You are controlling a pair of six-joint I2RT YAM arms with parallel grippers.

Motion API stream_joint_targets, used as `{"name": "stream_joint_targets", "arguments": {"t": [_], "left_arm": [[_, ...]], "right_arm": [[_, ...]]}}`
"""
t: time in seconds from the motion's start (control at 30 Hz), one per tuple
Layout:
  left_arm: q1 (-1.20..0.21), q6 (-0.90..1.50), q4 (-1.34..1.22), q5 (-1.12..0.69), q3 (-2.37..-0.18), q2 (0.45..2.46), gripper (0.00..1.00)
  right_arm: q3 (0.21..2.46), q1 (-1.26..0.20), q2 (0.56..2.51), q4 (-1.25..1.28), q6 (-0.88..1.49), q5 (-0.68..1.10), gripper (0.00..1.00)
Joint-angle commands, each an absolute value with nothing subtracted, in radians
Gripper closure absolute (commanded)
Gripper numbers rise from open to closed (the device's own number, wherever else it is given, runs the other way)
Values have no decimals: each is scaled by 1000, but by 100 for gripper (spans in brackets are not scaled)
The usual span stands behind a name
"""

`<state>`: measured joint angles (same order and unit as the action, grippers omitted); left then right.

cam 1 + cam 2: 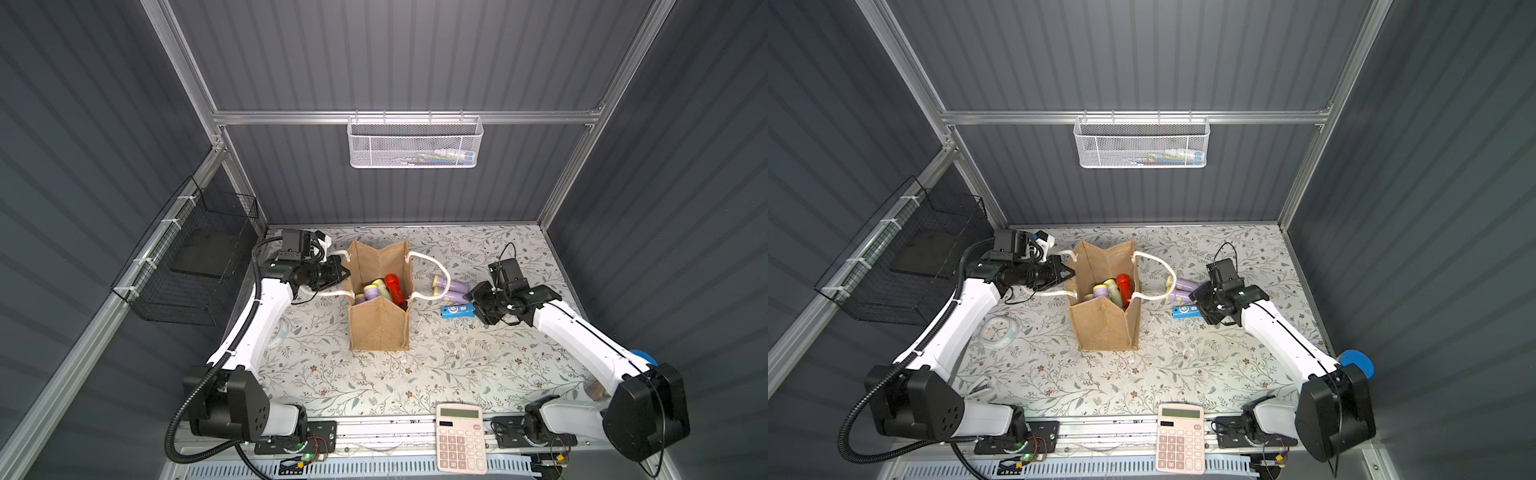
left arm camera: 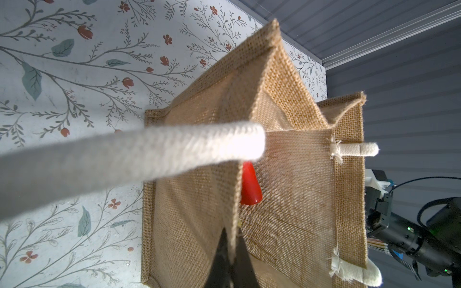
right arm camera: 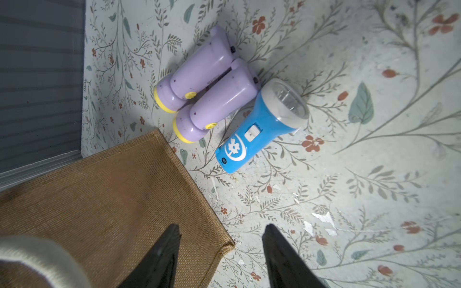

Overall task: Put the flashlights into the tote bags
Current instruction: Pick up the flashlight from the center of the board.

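Observation:
The tan jute tote bag point(image 1: 378, 328) stands open mid-table in both top views. Inside it lie a red flashlight point(image 1: 395, 286) and lilac and pale green ones. My left gripper point(image 1: 345, 272) is shut on the bag's left rim; the left wrist view shows the jaws pinching the jute edge point(image 2: 233, 239). Right of the bag, on the table, lie two lilac flashlights point(image 3: 197, 72) with yellow heads and a blue flashlight point(image 3: 262, 124). My right gripper point(image 3: 221, 227) is open and holds nothing. It hovers just right of the blue flashlight point(image 1: 457, 311).
A white rope handle point(image 1: 440, 270) droops over the lilac flashlights. A pink calculator point(image 1: 460, 438) lies at the front edge and a small round clock point(image 1: 998, 330) under the left arm. A white mesh basket point(image 1: 415, 143) hangs at the back, a black wire basket point(image 1: 191, 266) at the left.

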<state>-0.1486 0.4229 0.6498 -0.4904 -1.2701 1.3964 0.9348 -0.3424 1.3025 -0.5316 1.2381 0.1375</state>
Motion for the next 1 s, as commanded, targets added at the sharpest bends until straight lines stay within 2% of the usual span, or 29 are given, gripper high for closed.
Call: {"name": "stream_joint_targets", "arguments": {"t": [0.0,0.3,0.6,0.97], "left_arm": [[-143,407,625,-498,-1271,1378,100],[-143,391,634,-481,-1272,1377,100],[-143,376,644,-468,-1274,1398,100],[-143,364,657,-444,-1272,1400,100]], "right_arm": [[936,-356,1379,-534,1301,112,44],[1035,-397,1600,-523,1348,155,45],[1107,-399,1695,-556,1385,95,44],[1152,-400,1829,-592,1393,126,44]]}}
